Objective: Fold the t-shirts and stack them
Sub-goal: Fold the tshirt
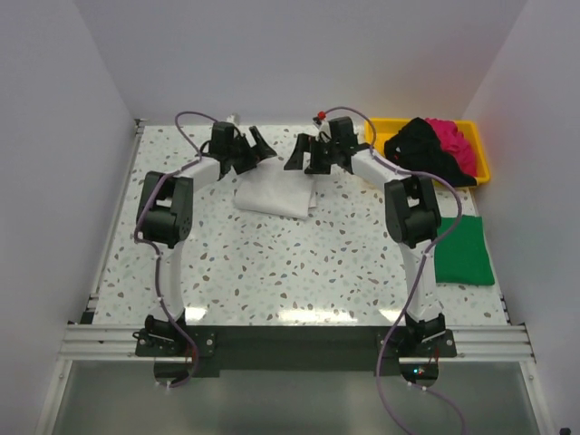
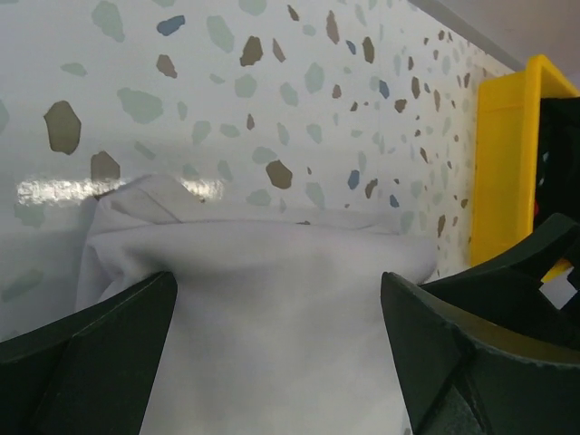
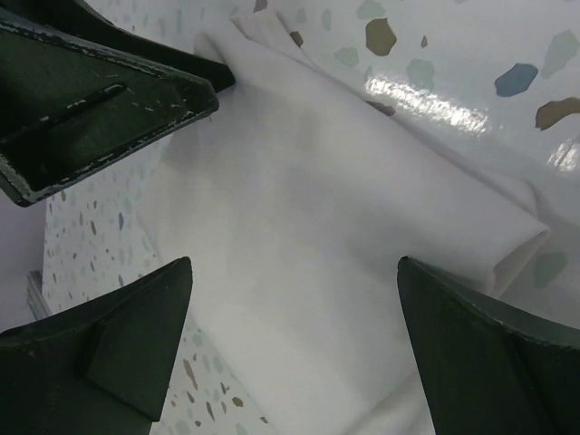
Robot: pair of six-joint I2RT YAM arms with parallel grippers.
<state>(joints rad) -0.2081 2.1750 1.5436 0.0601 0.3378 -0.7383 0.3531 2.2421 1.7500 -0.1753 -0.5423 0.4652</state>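
A folded white t-shirt (image 1: 275,196) lies on the speckled table at the far middle. It shows in the left wrist view (image 2: 272,317) and the right wrist view (image 3: 335,236). My left gripper (image 1: 260,145) is open, just above the shirt's far left edge. My right gripper (image 1: 302,154) is open, just above its far right edge. Neither holds cloth. A folded green t-shirt (image 1: 462,250) lies flat at the right edge. The black t-shirt (image 1: 419,145) and the magenta-pink t-shirt (image 1: 453,138) are crumpled in the yellow tray (image 1: 478,165).
The yellow tray stands at the far right corner and shows at the right of the left wrist view (image 2: 503,163). White walls close the table on the left, back and right. The left gripper's finger (image 3: 100,91) shows in the right wrist view.
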